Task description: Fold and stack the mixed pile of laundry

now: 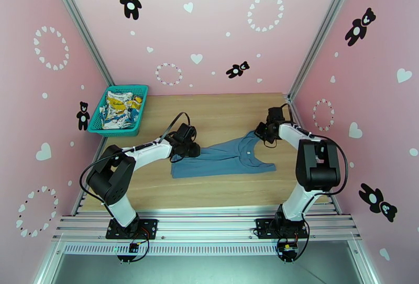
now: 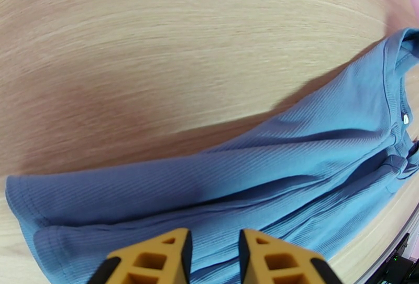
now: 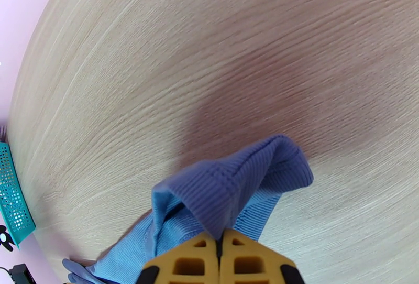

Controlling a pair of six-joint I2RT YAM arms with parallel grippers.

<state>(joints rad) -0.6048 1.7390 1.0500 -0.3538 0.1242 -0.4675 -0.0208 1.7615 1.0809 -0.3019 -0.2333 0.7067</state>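
The dusty-blue tank top (image 1: pixel 225 160) lies stretched across the middle of the wooden table (image 1: pixel 220 112), hem to the left and straps to the right. My right gripper (image 1: pixel 260 134) is shut on a bunched strap of the tank top (image 3: pixel 230 185) and holds it slightly above the wood; in the right wrist view the gripper (image 3: pixel 220 235) has its fingers pressed together. My left gripper (image 1: pixel 193 150) hovers over the hem end of the tank top (image 2: pixel 293 159); seen from the left wrist, the gripper (image 2: pixel 213 238) has its fingers a little apart over the fabric. The white cloth with yellow-and-blue print (image 1: pixel 119 108) sits crumpled in the basket.
A teal mesh basket (image 1: pixel 114 132) stands at the table's far left corner, and its edge (image 3: pixel 13 196) appears in the right wrist view. Pink walls with bear and heart stickers close in three sides. Bare wood lies beyond and in front of the tank top.
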